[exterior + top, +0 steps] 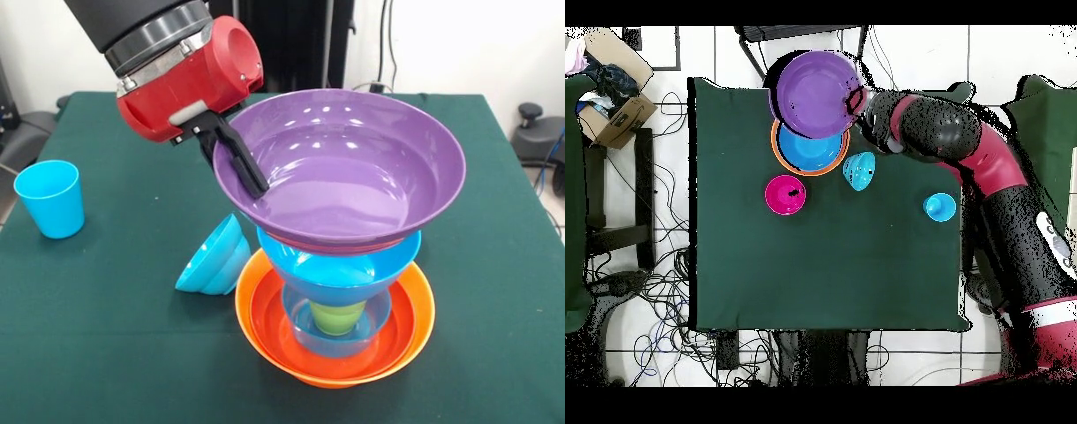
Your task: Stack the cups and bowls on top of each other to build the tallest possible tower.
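Orange bowl (335, 349): nearest, wide base carrying tower.
Purple bowl (340, 168): topmost, tilted.
Gripper (237, 152): pinching purple rim, steadying placement.
Blue cup (51, 198): far left, unstacked.

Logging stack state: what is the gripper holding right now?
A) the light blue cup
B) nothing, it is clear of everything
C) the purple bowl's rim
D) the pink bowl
C: in the front view the gripper has one finger inside the purple bowl, clamped on its rim atop the tower; the light blue cup stands apart.
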